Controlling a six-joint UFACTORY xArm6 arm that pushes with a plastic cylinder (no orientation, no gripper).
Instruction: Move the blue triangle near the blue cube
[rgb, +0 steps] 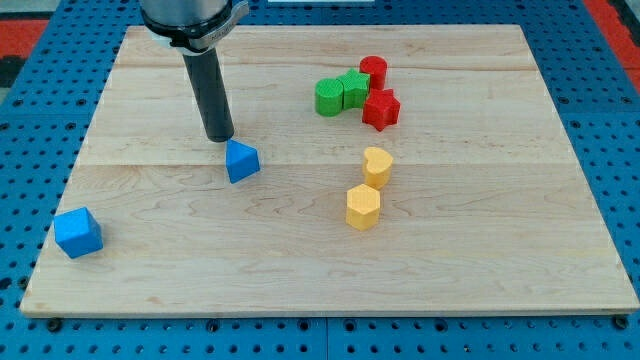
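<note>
The blue triangle lies on the wooden board, left of the view's middle. The blue cube sits near the board's lower left corner, well apart from the triangle. My tip is the lower end of the dark rod. It stands just above and slightly left of the blue triangle in the view, very close to it; I cannot tell whether they touch.
A green cylinder-like block and a green star-like block sit by a red cylinder and a red star at the upper right of middle. A yellow heart and a yellow hexagon lie below them.
</note>
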